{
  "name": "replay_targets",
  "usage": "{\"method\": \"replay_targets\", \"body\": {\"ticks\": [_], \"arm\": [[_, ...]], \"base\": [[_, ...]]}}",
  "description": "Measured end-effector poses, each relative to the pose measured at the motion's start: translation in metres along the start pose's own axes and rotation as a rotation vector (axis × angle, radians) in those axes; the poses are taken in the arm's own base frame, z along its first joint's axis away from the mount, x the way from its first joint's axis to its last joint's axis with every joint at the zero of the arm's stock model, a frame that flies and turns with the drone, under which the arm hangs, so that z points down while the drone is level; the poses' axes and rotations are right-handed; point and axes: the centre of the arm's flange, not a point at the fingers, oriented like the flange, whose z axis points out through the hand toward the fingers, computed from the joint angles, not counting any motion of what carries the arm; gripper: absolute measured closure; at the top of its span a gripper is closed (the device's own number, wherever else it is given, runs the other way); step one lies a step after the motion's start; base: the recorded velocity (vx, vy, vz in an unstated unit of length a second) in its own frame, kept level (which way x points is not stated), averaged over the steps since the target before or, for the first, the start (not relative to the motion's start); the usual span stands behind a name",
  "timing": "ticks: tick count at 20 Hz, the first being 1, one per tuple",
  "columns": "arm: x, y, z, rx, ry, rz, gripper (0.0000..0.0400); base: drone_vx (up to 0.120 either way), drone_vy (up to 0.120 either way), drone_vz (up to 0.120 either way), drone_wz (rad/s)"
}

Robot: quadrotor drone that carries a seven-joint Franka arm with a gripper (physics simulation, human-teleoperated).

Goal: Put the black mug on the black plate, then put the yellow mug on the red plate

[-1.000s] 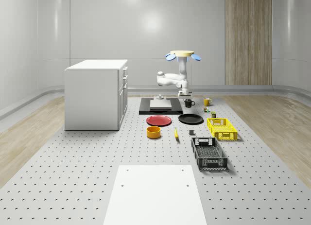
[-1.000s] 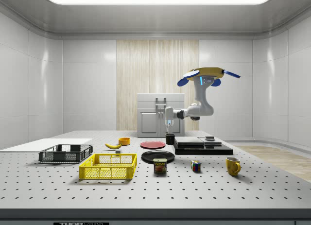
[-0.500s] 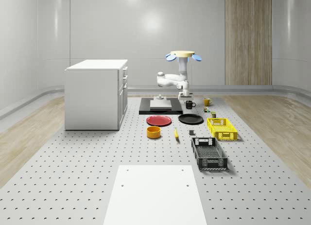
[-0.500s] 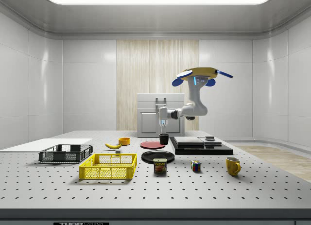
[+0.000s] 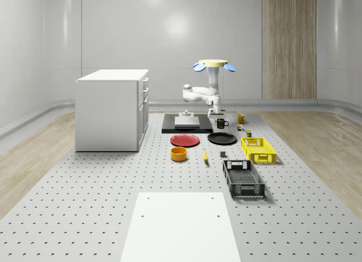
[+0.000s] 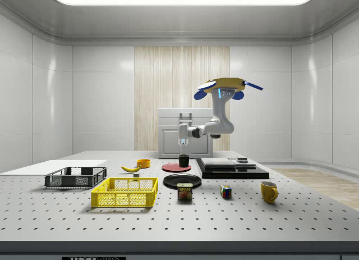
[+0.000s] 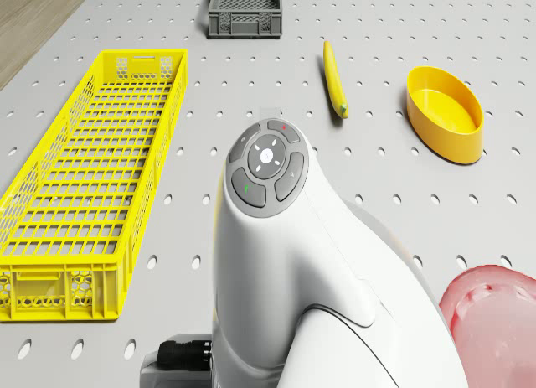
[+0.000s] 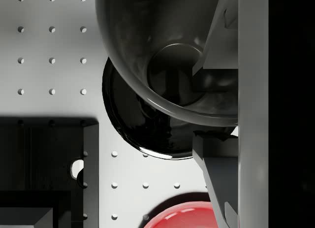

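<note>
Black mug carried in the air above the black plate.

In the side view, the gripper (image 6: pixel 183 149) points straight down, clamped on the black mug's (image 6: pixel 183 160) rim, holding it clear above the black plate (image 6: pixel 182 180); the arm reaches level from a bent elbow, and the drone (image 6: pixel 227 87) hovers beside the dark platform (image 6: pixel 231 169). The red plate (image 6: pixel 176 167) lies behind, and the yellow mug (image 6: pixel 269 191) stands on the worktop (image 6: pixel 235 218), well apart.

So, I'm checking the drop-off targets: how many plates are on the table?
2. The black plate lies under the carried black mug, beside the yellow basket. The red plate lies on its whole-scene-left side, behind the yellow bowl.
</note>
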Motion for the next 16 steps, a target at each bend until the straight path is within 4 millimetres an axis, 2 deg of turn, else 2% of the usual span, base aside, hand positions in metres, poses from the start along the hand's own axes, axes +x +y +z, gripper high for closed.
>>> {"method": "replay_targets", "body": {"ticks": [16], "arm": [[0.000,0.000,0.066,0.000,0.000,0.000,0.0290]], "base": [[0.000,0.000,0.000,0.000]]}}
